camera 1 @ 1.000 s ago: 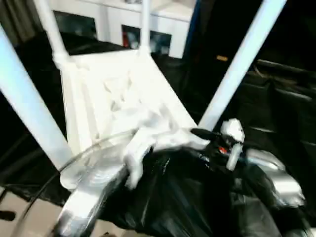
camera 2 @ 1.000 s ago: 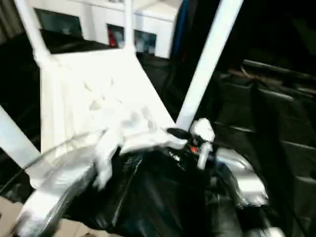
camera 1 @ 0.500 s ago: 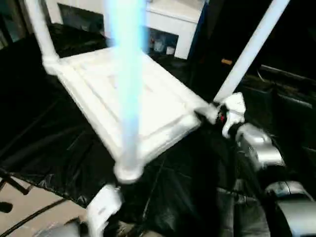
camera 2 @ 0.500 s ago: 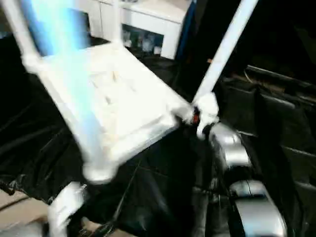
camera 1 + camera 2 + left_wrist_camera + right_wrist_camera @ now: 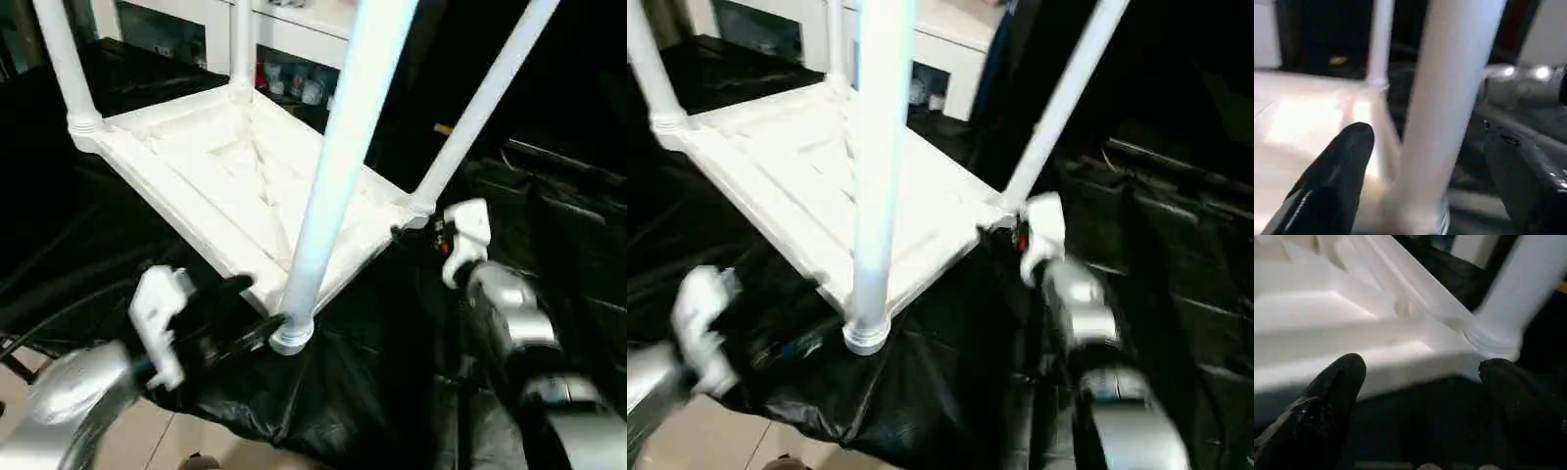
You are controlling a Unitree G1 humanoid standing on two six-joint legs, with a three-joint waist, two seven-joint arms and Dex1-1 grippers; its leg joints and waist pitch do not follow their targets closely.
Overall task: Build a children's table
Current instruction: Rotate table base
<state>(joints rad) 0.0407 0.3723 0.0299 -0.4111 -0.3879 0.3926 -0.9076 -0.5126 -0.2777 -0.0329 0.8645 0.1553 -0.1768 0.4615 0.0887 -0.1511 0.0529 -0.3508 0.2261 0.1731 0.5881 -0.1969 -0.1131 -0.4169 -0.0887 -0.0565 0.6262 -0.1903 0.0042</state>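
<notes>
The white tabletop [image 5: 235,166] lies upside down on black sheeting, ribbed underside up. All four white legs stand in its corner sockets. The near leg [image 5: 333,176] rises from the front corner socket [image 5: 291,338]. My left gripper [image 5: 245,311] is open just left of that socket; in the left wrist view its black fingers [image 5: 1342,166] stand wide on either side of the near leg [image 5: 1449,107]. My right gripper [image 5: 404,233] is open at the right corner, beside the right leg's base [image 5: 421,208]. From the right wrist, the tabletop edge [image 5: 1376,367] lies just beyond its fingers [image 5: 1332,396].
A white cabinet [image 5: 294,24] with glass doors stands behind the tabletop. Black sheeting [image 5: 362,392] drapes over the support and hangs toward the beige floor [image 5: 196,441] at the near left. Dark crates or furniture sit at the right [image 5: 558,196].
My left arm has drawn back from above the tabletop and risen a little beside the near leg's base. The right gripper is still at the right corner. The camera has shifted as well.
</notes>
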